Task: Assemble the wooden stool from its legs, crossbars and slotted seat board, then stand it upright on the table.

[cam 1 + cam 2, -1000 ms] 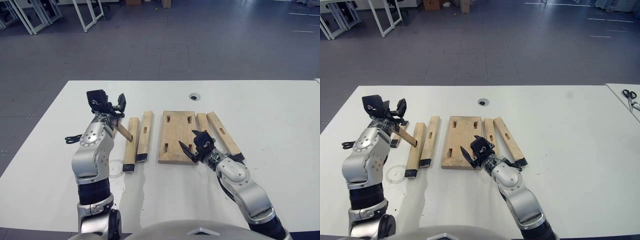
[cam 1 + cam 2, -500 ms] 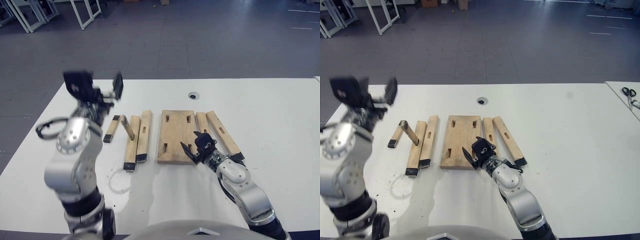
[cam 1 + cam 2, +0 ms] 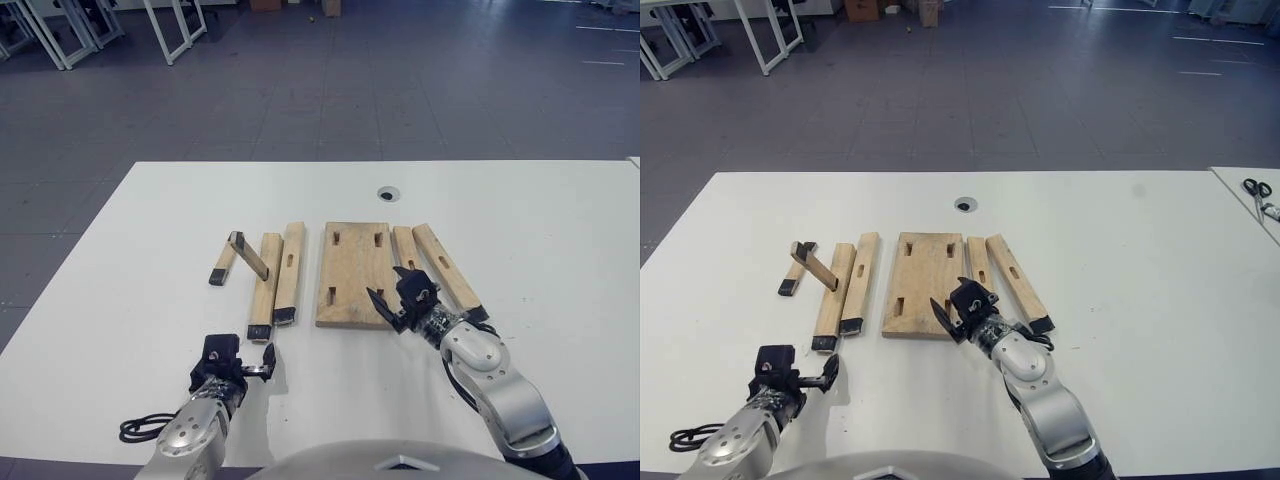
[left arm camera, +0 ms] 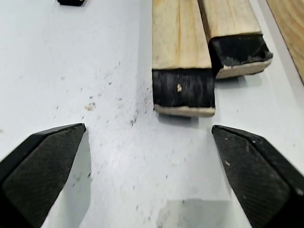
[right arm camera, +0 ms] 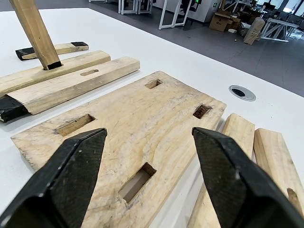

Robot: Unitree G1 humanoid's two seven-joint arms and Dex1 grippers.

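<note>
The slotted seat board [image 3: 350, 268] lies flat mid-table. Left of it two legs [image 3: 265, 285] [image 3: 291, 268] lie side by side with black-capped ends toward me. A crossbar [image 3: 250, 256] stands tilted in the slot of the outer one, and a short bar [image 3: 221, 260] lies beside it. Two more legs [image 3: 405, 248] [image 3: 447, 266] lie right of the board. My right gripper [image 3: 395, 300] is open, low over the board's near right corner [image 5: 137, 123]. My left gripper [image 3: 243, 362] is open just above the table, short of the capped leg ends [image 4: 183, 90].
A round cable hole [image 3: 388, 193] sits in the table behind the board. A black cable loop [image 3: 145, 428] hangs from my left arm. Scissors [image 3: 1257, 190] lie at the far right. Bare white table lies at the left and the near right.
My left arm let go of the crossbar, rose, then dropped to the table's front, near the capped leg ends. The crossbar stays standing in the leg. The right gripper hardly moved.
</note>
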